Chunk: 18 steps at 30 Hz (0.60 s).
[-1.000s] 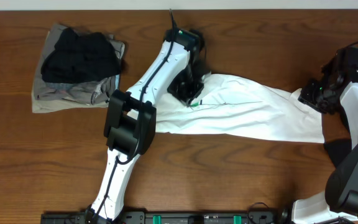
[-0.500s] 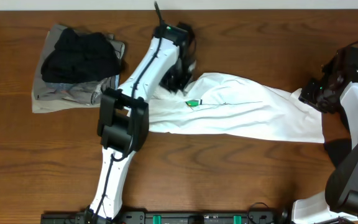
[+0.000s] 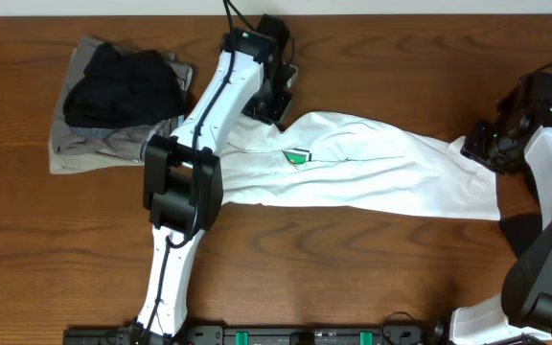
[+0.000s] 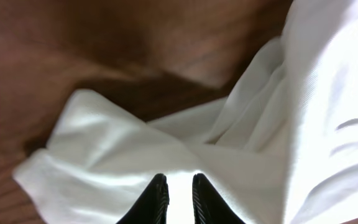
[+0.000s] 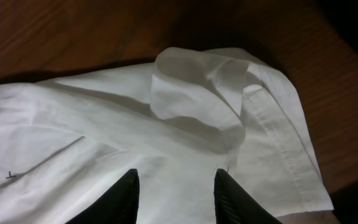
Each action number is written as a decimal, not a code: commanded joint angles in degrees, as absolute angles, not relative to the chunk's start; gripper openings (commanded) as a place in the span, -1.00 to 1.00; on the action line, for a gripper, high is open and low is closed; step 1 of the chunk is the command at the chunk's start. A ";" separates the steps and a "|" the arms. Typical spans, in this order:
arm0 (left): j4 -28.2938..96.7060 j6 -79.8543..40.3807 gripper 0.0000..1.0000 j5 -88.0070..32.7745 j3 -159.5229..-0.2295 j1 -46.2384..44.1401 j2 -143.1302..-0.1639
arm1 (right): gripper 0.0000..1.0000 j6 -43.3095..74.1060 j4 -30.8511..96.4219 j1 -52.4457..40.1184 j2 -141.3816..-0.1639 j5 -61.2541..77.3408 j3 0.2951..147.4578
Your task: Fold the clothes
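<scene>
White T-shirt (image 3: 381,177) across table (image 3: 353,278), left gripper (image 3: 274,98) by its top-left corner, right gripper (image 3: 479,146) at right end

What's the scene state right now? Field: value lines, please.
table: brown wood
white T-shirt: stretched lengthwise and rumpled, centre to right, not yet folded
print: small green mark, facing up
black garment: bunched on top of the grey-khaki one
grey-khaki garment: left side in the overhead view, apart from the shirt
left jaws: slim gap, at the shirt's upper left edge; grip unclear
right jaws: partly open, over the shirt's right end
</scene>
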<state>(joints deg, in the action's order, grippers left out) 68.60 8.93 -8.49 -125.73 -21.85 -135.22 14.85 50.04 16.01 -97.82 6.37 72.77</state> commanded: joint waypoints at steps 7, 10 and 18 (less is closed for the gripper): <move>59.40 13.58 -0.14 -14.55 -127.37 -21.54 -132.94 | -0.24 14.57 49.36 15.84 -97.82 5.80 72.60; 59.20 15.99 -0.04 -19.40 -127.35 -21.56 -136.18 | -0.24 14.55 50.48 15.84 -97.82 5.78 72.60; 59.48 16.91 0.16 -22.11 -127.31 -21.56 -140.77 | -0.27 14.57 51.24 15.84 -97.82 5.82 72.60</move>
<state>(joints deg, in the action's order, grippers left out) 59.22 15.25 -19.51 -127.20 -21.85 -139.81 14.85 51.18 16.01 -97.82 6.35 72.73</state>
